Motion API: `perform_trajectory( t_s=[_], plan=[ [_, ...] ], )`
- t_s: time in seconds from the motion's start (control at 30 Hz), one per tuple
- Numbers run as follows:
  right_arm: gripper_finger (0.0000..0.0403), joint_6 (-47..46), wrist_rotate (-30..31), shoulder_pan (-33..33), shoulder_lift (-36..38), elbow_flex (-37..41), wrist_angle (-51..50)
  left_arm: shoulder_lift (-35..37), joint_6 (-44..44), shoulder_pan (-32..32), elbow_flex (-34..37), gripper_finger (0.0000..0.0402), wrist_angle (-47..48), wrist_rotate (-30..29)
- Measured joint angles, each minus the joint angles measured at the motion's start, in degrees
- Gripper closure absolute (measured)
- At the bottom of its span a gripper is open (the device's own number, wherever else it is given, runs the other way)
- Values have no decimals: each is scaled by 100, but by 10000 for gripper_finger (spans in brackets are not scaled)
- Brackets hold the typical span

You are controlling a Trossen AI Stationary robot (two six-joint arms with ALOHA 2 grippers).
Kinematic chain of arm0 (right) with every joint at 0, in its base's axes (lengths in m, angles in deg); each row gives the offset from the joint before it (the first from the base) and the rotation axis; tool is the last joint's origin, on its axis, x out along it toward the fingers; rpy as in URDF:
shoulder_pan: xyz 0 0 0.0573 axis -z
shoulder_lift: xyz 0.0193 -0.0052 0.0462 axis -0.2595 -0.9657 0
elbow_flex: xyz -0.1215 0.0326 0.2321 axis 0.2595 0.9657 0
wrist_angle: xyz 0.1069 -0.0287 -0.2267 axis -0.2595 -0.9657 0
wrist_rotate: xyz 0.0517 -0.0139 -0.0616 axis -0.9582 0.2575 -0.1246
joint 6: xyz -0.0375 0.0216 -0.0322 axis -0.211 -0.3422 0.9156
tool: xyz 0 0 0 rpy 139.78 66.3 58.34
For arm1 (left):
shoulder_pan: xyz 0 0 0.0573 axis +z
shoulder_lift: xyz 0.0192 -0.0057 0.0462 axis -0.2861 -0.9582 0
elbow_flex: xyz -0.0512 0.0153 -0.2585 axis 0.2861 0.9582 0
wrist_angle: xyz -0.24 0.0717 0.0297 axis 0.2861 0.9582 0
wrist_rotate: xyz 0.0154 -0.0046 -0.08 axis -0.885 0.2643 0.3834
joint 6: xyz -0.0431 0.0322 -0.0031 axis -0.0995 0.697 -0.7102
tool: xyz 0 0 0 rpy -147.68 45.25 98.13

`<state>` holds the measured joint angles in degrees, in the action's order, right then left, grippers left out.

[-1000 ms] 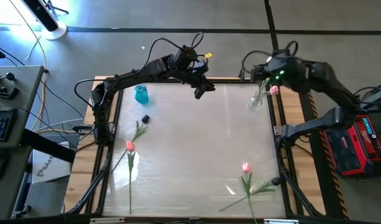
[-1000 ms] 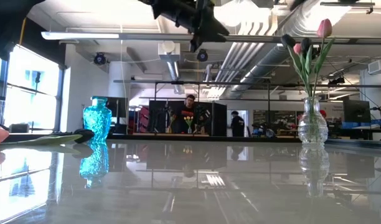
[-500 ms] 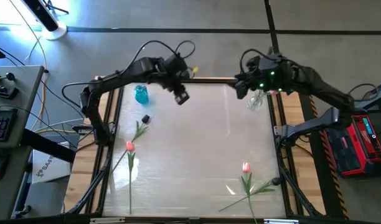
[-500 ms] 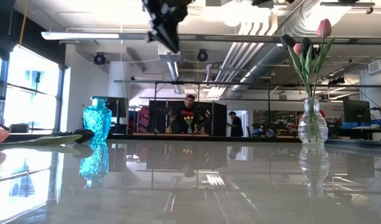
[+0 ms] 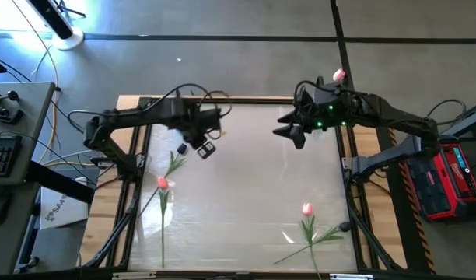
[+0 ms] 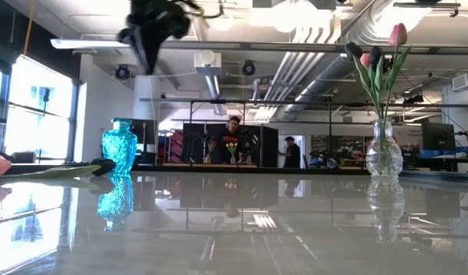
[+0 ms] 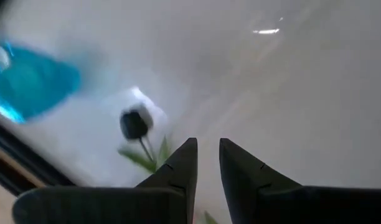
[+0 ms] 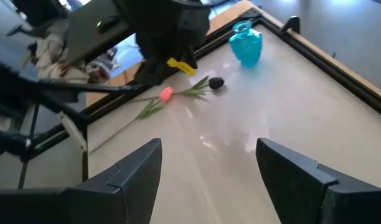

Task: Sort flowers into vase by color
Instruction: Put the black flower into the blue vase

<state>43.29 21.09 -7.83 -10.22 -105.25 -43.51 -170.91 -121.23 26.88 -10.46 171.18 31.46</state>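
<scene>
Sorting is partway: clear vase [image 6: 384, 149] at the table's far right already holds tulips, two pink plus two dark; blue vase [image 6: 118, 149] at far left looks empty. Four flowers lie loose: two dark tulips [image 5: 180, 149], two pink tulips. Left gripper [image 5: 206, 149] hovers beside one dark tulip, jaws nearly closed, empty. Right gripper [image 5: 288, 132] is partly open, empty. From above, the arms hide both vases.

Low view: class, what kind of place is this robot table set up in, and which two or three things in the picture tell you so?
Probably a workshop or lab hall. Bare ducts run across the open ceiling, dark racks stand behind the table, and a person is there among equipment.
</scene>
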Motion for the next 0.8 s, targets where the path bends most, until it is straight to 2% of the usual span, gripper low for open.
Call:
perform_trajectory(
  t_s=[0.2, 0.37, 0.47, 0.7, 0.8],
  plan=[
    [153, 93, 302, -352, 2, -1, -4, 1027, -959, -34, 1791, 349, -722, 224],
    [153, 370, 560, -553, 2, 0, -13, 1555, -1560, -2, 2929, 349, -1269, 291],
    [153, 402, 607, -578, -20, 0, -6, 1606, -1740, -2, 3356, 349, -1320, 309],
    [153, 454, 517, -764, -155, 0, -67, 1601, -1572, 49, 4058, 349, -1635, 338],
    [153, 545, 841, -860, -406, 0, -10, 1603, -1197, 113, 4307, 349, -2232, 688]
  ],
)
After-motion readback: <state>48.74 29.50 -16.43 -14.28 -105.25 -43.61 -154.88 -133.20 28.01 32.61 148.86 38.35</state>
